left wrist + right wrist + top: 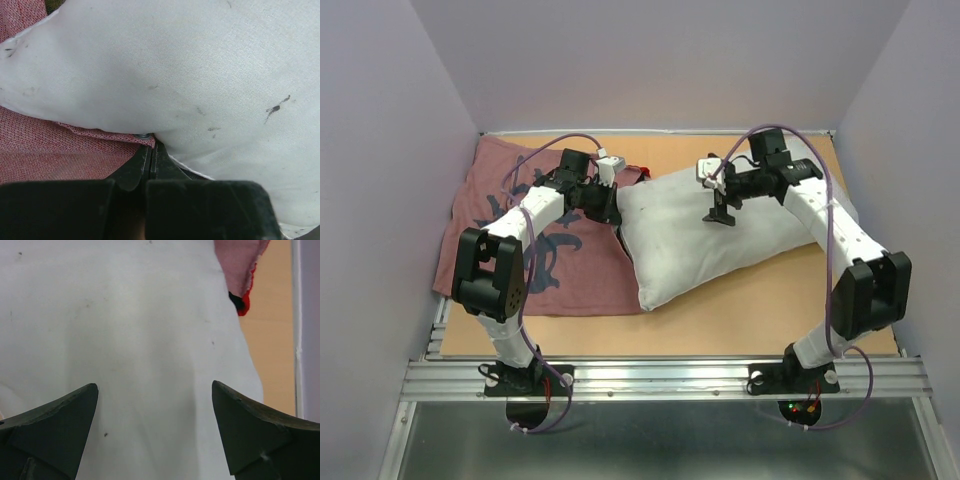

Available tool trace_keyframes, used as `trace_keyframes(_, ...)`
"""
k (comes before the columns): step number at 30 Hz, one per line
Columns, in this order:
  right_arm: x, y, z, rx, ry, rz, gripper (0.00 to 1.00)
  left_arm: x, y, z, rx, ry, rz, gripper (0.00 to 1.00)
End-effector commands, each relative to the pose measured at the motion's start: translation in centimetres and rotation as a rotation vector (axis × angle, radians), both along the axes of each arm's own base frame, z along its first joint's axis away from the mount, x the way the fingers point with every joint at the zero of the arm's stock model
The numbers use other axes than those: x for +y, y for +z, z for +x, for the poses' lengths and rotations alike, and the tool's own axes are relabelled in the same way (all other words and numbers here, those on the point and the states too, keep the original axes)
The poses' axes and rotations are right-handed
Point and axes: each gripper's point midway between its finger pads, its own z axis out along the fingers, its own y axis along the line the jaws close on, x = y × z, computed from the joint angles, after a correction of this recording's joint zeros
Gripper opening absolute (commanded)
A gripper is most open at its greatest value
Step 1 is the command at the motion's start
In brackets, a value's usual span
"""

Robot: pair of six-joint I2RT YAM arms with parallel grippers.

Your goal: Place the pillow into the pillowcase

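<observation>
right end effector (154,385) spread above plump white pillow (125,315), woven pink pillowcase (45,150)

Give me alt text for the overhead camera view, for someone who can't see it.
A white pillow lies on a tan table, its left end meeting a pinkish-red pillowcase spread flat beside it. The left gripper is shut at that junction; the right gripper hangs open over the pillow.
</observation>
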Motion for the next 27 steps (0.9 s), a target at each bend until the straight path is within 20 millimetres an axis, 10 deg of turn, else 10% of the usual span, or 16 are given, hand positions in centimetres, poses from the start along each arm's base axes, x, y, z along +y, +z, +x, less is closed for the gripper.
trace_keyframes(1, 2.5, -4.0, -1.4, -0.02, 0.226, 0.01, 1.0, -0.5, 2.3, 0.7, -0.061, -0.02, -0.042, 0.0)
trace_keyframes(7, 2.7, -10.6, -3.4, 0.167, 0.267, -0.098, 0.87, -0.5, 2.4, 0.5, -0.062, -0.019, -0.048, 0.0)
trace_keyframes(11, 2.1, -9.8, -2.8, 0.342, 0.159, -0.129, 0.01, -0.4, 3.0, 0.6, -0.083, -0.014, -0.047, 0.0)
trace_keyframes(18, -4.1, 1.4, -2.5, 0.272, 0.04, 0.055, 0.01, 0.1, 7.1, 0.7, -0.222, 0.023, -0.067, 0.0)
trace_keyframes(27, -3.6, 3.9, -5.2, 0.142, 0.142, 0.064, 0.01, -0.1, 11.7, 0.5, -0.316, 0.025, -0.124, 0.0)
